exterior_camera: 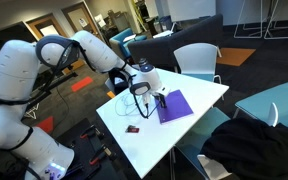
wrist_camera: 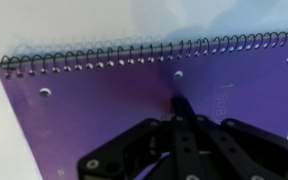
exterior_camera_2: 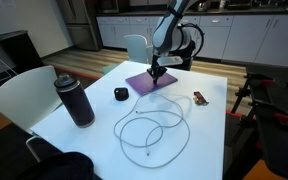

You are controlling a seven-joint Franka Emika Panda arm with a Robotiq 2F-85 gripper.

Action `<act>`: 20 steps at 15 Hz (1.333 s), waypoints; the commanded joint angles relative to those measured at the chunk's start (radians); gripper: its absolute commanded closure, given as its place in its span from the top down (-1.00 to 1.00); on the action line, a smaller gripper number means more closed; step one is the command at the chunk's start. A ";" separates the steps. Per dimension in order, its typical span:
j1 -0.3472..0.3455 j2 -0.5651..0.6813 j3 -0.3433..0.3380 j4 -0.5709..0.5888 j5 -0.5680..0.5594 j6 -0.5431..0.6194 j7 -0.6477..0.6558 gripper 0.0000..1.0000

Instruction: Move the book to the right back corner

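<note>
The purple spiral-bound book (exterior_camera: 176, 105) lies flat on the white table (exterior_camera: 144, 140) near a far corner; it also shows in the other exterior view (exterior_camera_2: 149, 82). In the wrist view the book (wrist_camera: 94, 110) fills the frame, with its wire spine along the top. My gripper (wrist_camera: 182, 100) has its fingers closed together, and their tip rests on the book's cover. In both exterior views the gripper (exterior_camera: 156, 100) (exterior_camera_2: 156, 73) points down onto the book. The table corner (exterior_camera: 222, 88) lies just beyond the book.
On the table (exterior_camera_2: 199, 140) are a dark bottle (exterior_camera_2: 76, 100), a small black round object (exterior_camera_2: 121, 93), a looped white cable (exterior_camera_2: 149, 130) and a small dark red card (exterior_camera_2: 199, 98). White chairs (exterior_camera_2: 24, 95) (exterior_camera: 197, 60) stand round the table. A dark jacket (exterior_camera: 249, 145) lies on another chair.
</note>
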 commanded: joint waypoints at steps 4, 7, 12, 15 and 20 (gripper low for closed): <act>-0.019 0.099 -0.008 0.131 -0.037 0.046 -0.012 -0.99; -0.019 0.131 -0.016 0.186 -0.062 0.069 -0.011 -0.99; -0.015 0.183 -0.038 0.291 -0.101 0.069 -0.005 -0.99; -0.011 0.204 -0.039 0.330 -0.116 0.072 -0.006 -0.99; -0.020 0.036 -0.016 0.118 -0.127 0.128 -0.039 -0.99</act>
